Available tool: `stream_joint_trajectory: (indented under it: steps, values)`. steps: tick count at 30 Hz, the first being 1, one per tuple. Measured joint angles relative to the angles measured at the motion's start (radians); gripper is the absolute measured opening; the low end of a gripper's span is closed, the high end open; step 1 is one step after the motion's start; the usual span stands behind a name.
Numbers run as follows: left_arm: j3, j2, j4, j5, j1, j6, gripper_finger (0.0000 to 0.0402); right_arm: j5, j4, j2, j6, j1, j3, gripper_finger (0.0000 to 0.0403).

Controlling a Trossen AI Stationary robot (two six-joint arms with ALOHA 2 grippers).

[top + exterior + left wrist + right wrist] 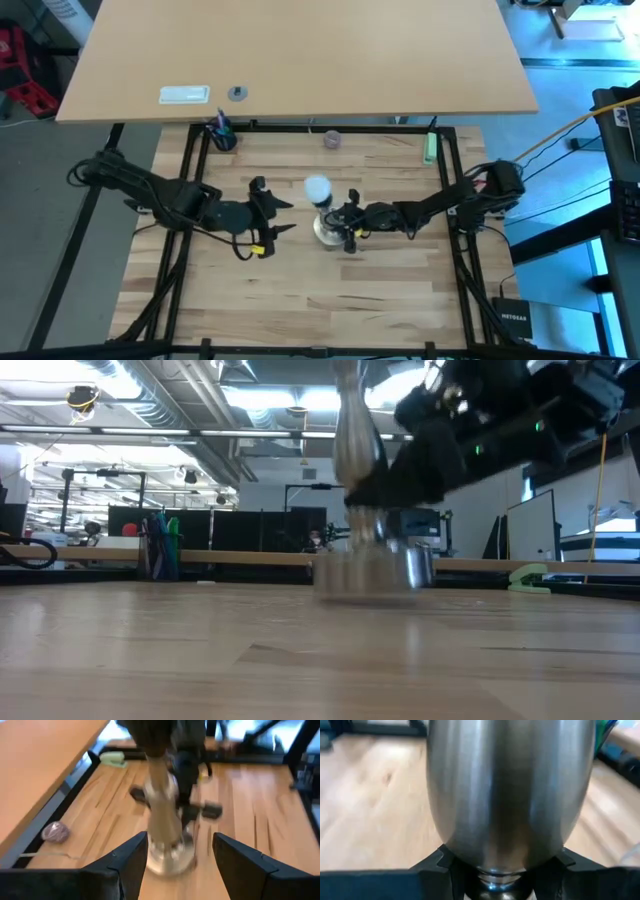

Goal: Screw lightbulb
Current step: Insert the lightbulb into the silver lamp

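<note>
From above, the lightbulb [317, 187] sat atop the stand [326, 230] at centre frame. The right gripper [349, 226] pinched the stand's neck; the high and left wrist views showed the left gripper [181, 851] with fingers spread.

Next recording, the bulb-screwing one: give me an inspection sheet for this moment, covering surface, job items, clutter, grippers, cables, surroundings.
Surface: light wooden table inside a black frame.
Job's things: lightbulb sits on top of the silvery stand, mid-table.
Clutter: small purplish round object at the far edge; green item at the far right; dark holder with pens at the far left.
Grippers: left gripper open, just left of the stand, holding nothing; right gripper shut on the stand's narrow stem.
Cables: orange cable and dark cabling beside the right arm.
Surroundings: a second tabletop beyond; open workshop room behind, no person seen.
</note>
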Motion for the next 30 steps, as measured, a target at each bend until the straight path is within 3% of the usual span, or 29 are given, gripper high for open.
stream_joint_trajectory:
  steps: [7, 15, 23, 26, 30]
  values:
    - [-0.322, -0.085, 0.378, 0.013, 0.045, 0.003, 0.0214, -0.009, 0.147, 0.109, 0.007, -0.009, 0.004, 0.0158]
    - [-0.486, -0.070, 0.580, 0.017, 0.080, -0.005, 0.0214, -0.013, 0.174, 0.142, 0.023, -0.009, 0.004, 0.0160]
    - [-0.512, -0.068, 0.612, 0.018, 0.103, -0.076, 0.0215, -0.019, 0.137, 0.129, 0.020, -0.008, 0.003, 0.0300]
    - [-0.512, -0.067, 0.608, 0.022, 0.124, -0.105, 0.0227, -0.019, 0.073, 0.077, 0.019, -0.007, 0.003, 0.0331]
    - [-0.512, -0.036, 0.629, 0.106, 0.158, -0.123, 0.0261, -0.018, -0.076, -0.034, 0.019, -0.006, 0.003, 0.0348]
